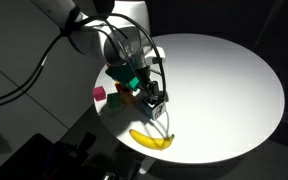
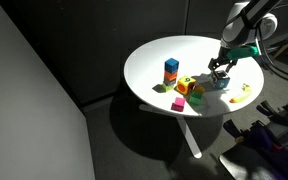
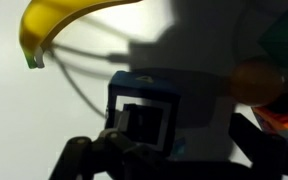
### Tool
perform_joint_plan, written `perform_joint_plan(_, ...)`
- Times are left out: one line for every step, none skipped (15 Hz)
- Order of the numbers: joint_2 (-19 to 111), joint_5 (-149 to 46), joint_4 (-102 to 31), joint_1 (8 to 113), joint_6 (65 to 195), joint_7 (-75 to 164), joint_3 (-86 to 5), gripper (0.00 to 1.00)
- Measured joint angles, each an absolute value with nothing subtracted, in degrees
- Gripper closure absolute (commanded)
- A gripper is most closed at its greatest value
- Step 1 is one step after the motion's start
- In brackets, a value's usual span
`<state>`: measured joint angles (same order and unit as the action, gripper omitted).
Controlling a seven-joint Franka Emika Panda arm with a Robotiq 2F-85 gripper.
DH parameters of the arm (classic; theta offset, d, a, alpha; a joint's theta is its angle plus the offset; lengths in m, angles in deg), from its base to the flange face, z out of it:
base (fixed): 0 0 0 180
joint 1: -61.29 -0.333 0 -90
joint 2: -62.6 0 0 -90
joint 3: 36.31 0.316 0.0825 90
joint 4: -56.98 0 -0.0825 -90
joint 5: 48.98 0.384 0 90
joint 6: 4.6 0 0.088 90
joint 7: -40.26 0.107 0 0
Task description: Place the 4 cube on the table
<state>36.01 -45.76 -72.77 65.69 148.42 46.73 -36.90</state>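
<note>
In the dim, blurred wrist view, the blue 4 cube (image 3: 149,118) sat between the dark fingers of the claw (image 1: 156,103), its mark unreadable. Whether they pinched it could not be told. A smooth yellow banana (image 3: 62,22) curved beyond on the round white worktop (image 1: 224,80).

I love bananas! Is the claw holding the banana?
No, the banana lies on the white table, apart from the claw.

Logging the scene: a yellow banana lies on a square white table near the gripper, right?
No. The table is round, not square, as both exterior views show. The yellow banana does lie on that white table near the gripper.
</note>
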Motion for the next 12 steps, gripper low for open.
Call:
perform_joint_plan(37.22,-45.76,-73.62,65.6,148.42,46.69,-36.53,0.0)
perform_joint_plan(38.47,-45.76,-74.51,65.41,148.42,46.64,-36.23,0.0)
perform_joint_plan(39.78,-45.76,-75.46,65.12,148.42,46.6,-35.99,0.0)
perform_joint_plan(41.09,-45.76,-76.4,64.61,148.42,46.6,-35.93,0.0)
perform_joint_plan(42.41,-45.81,-77.39,63.96,148.35,46.61,-35.97,0.0)
perform_joint_plan(43.78,-46.04,-78.36,63.16,148.12,46.66,-36.06,0.0)
perform_joint_plan(45.15,-46.44,-79.28,62.27,147.67,46.76,-36.2,0.0)
perform_joint_plan(46.56,-46.89,-80.17,61.42,146.91,46.81,-36.24,0.0)
perform_joint_plan(47.96,-47.43,-80.9,60.65,145.86,46.91,-36.24,0.0)
perform_joint_plan(49.38,-47.82,-81.55,59.9,144.58,46.95,-36.24,0.0)
perform_joint_plan(50.82,-48.36,-82.05,59.22,143.01,47.06,-36.23,0.0)
perform_joint_plan(52.28,-48.82,-82.48,58.62,141.35,47.21,-36.17,0.0)
